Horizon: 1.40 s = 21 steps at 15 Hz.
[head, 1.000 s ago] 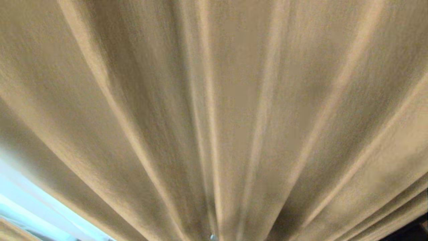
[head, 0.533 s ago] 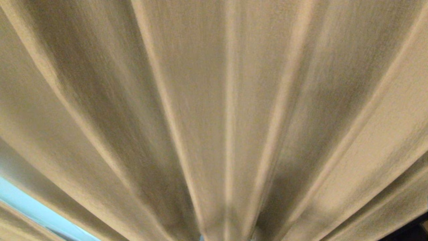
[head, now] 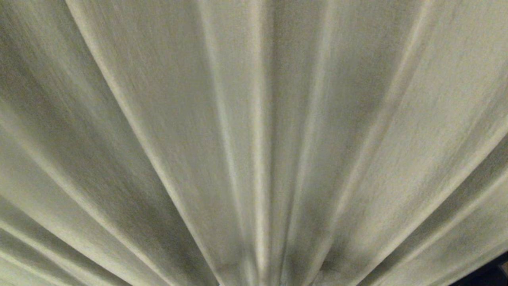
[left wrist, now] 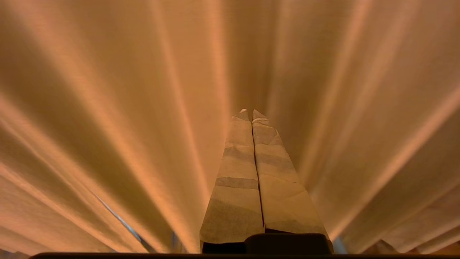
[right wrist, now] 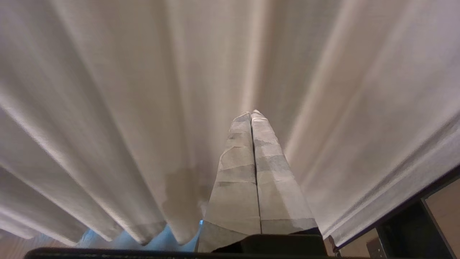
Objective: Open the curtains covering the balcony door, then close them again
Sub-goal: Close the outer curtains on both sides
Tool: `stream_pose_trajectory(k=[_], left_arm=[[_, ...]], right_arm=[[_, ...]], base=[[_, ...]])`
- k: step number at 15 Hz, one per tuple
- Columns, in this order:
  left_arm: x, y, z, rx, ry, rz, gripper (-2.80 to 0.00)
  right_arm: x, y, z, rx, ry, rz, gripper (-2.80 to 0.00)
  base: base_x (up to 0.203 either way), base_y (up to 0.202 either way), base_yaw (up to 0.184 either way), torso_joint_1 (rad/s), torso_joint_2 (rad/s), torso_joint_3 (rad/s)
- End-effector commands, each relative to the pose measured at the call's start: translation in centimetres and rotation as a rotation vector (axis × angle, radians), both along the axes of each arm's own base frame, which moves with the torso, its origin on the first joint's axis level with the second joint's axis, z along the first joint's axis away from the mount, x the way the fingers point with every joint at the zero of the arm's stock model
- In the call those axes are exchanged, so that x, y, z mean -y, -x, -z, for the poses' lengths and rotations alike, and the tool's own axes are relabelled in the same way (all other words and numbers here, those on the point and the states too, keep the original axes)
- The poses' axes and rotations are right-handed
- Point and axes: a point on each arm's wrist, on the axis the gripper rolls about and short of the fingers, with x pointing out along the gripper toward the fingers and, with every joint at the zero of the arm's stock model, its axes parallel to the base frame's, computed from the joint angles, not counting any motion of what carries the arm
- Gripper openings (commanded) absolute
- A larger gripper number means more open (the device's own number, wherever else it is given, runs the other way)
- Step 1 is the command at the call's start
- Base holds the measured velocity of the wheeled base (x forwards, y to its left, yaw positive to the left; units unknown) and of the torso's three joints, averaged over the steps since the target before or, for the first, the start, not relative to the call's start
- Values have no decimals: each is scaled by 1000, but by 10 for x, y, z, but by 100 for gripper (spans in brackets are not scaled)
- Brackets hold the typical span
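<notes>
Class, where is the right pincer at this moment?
In the right wrist view, the right pincer is shut and empty, pointing at the pleated curtains, beside a dark frame.

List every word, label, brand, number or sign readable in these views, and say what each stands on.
None: no text shows in any view.
Head view: only the pleated curtains.
Left wrist view: the left pincer, shut, in front of the curtains; its taped fingers bear plain bands, no lettering.
Right wrist view: the right pincer, shut; a dark frame at the corner carries no marking.
</notes>
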Motion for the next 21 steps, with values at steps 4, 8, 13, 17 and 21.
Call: stream_pose_trajectory(k=[4,8,13,17,21], left_arm=[[0,0,0,0,0,1,-280],[0,0,0,0,0,0,-280],[0,0,0,0,0,0,-280],[0,0,0,0,2,0,-280],[0,0,0,0,3,0,-280]], right_arm=[[0,0,0,0,1,-1,-280],[0,0,0,0,1,-1,-280],[0,0,0,0,1,-1,-280],[0,0,0,0,1,-1,-280],[0,0,0,0,1,-1,-280]], base=[[0,0,0,0,0,0],[0,0,0,0,0,0],[0,0,0,0,0,0],[0,0,0,0,0,0],[0,0,0,0,0,0]])
